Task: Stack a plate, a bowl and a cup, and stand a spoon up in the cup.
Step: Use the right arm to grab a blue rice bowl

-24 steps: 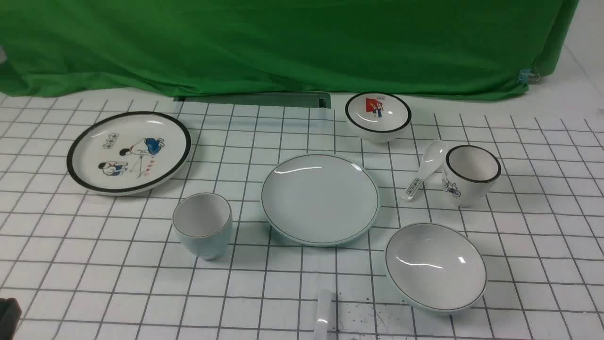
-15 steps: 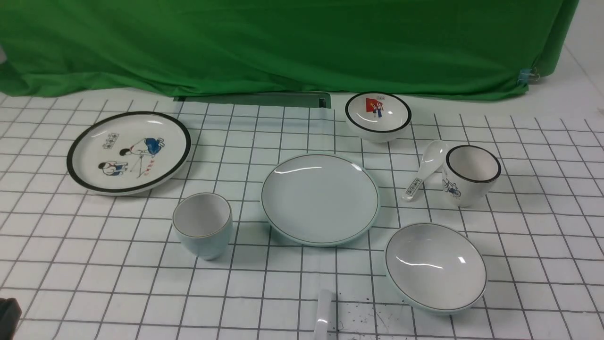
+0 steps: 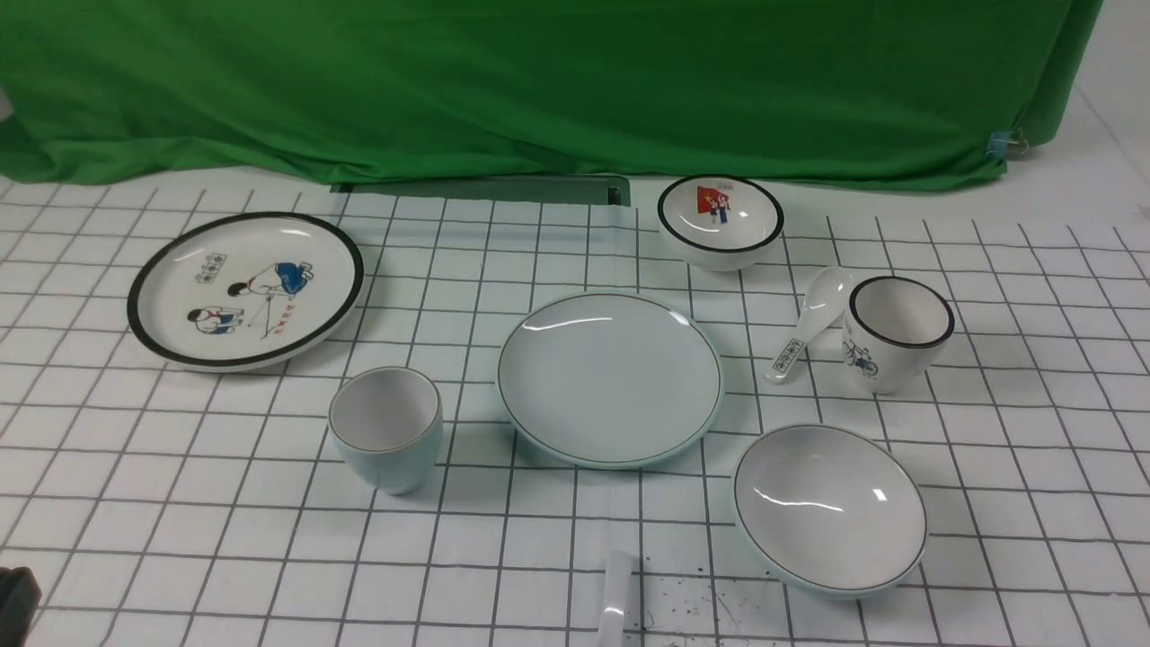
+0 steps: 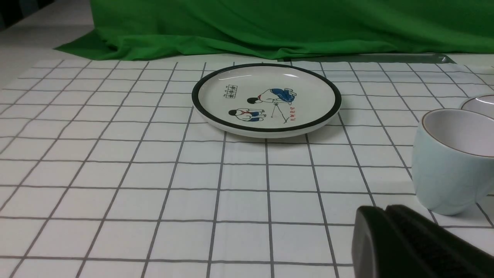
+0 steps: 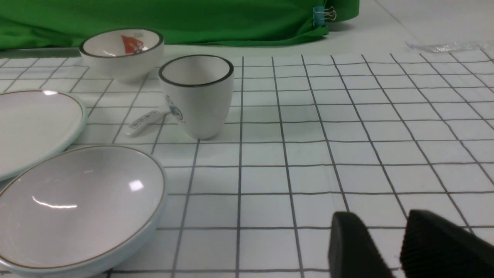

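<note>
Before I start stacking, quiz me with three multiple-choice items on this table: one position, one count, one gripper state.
1. Where is the plain cup relative to the plain plate?
A) to the robot's left
B) to the robot's right
C) on top of it

2. How many cups stand on the table?
A) one
B) two
C) three

3. The left gripper is:
A) wide open
B) shut, empty
C) shut on the plain cup

1 A: it stands left of the plate, apart from it.
2 B: the plain cup and the black-rimmed cup.
3 B: its jaws meet with nothing between.
</note>
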